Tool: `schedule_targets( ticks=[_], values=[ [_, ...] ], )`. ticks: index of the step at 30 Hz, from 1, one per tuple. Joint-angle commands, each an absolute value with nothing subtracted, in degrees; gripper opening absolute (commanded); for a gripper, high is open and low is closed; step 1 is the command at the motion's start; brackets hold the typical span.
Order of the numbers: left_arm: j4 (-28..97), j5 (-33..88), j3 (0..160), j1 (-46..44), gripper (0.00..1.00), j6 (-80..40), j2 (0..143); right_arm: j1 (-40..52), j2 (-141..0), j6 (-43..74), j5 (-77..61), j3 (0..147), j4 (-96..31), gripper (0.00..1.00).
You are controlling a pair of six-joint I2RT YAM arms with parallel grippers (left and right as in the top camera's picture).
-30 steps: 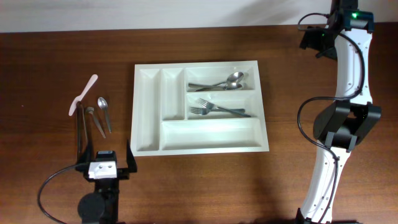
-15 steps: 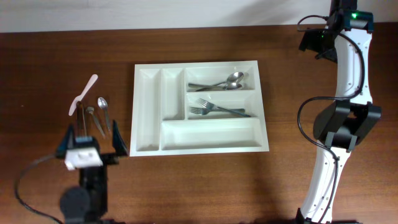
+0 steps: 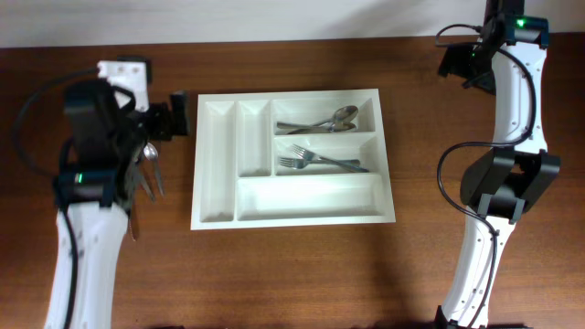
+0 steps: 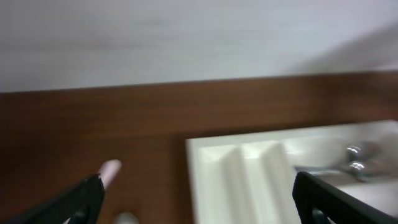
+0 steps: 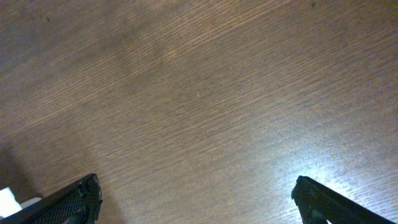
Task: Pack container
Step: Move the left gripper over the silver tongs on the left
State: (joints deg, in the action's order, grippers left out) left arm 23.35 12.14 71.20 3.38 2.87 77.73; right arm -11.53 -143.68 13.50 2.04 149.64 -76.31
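Though wide open as before, L hand (image 4: 198, 202) now up by container (image 3: 311, 196) top-left corner; R hand (image 5: 198, 199) open, unmoved

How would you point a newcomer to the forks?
Seen from overhead, find the white tray mid-table. On its right side, two medium compartments sit above one long one; the forks lie in the lower medium one. Tines point left, unlike the spoons just above, bowls to the right.

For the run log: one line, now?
left claw: open, empty | right claw: open, empty | container: spoons, forks in | loose cutlery outside
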Motion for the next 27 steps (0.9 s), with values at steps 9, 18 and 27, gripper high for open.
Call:
schedule_targets(
  ticks=[9, 18, 27],
  values=[
    [28.8, 40.9, 73.0, 3.1, 0.99, 2.2, 88.5, -11.2, -143.8, 14.0, 1.7, 149.4, -77.6, 0.99],
    [32.4, 42.2, 73.0, 3.2, 1.00, 2.2, 89.0, -10.1, -143.8, 14.0, 1.7, 149.4, -78.7, 0.99],
    [41.8, 2.3, 73.1, 5.5, 1.00, -5.1, 89.1, -8.8, -143.8, 14.0, 1.7, 149.4, -78.7, 0.99]
  ],
)
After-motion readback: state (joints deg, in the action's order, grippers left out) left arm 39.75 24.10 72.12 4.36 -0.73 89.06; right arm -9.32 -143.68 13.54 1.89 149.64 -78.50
